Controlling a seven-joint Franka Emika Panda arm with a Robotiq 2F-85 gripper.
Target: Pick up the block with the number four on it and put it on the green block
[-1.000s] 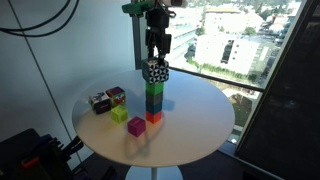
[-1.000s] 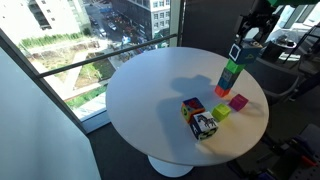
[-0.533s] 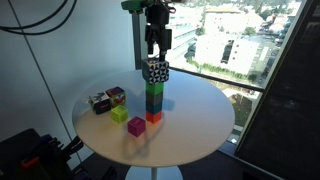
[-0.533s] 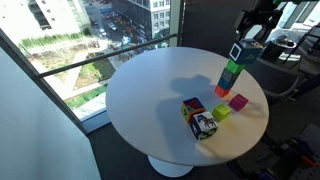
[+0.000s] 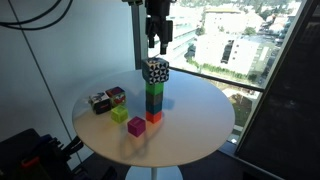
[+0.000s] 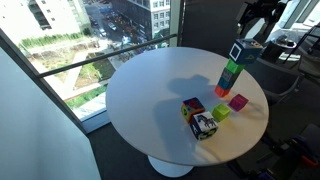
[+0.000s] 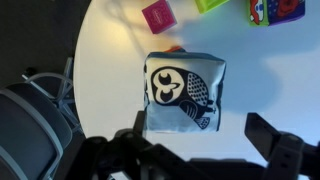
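Note:
The block with the number four [image 5: 155,71], speckled black and white, sits on top of a stack, directly on the green block [image 5: 154,89]. Both also show in an exterior view, the speckled block [image 6: 237,52] above the green block [image 6: 231,70]. Below the green block are a dark teal cube [image 5: 154,103] and an orange cube [image 5: 154,116]. My gripper [image 5: 158,45] hangs open and empty straight above the stack, clear of the top block. In the wrist view the speckled block [image 7: 185,92] lies below my open gripper [image 7: 200,133], and it hides the green block.
The stack stands on a round white table [image 5: 200,120]. A magenta cube [image 5: 136,126], a yellow-lime cube [image 5: 120,113] and two multicoloured cubes [image 5: 106,100] lie beside the stack. A window with a drop behind it stands past the table's far edge.
My gripper has risen straight up away from the speckled block. The block stays on the stack and has not moved.

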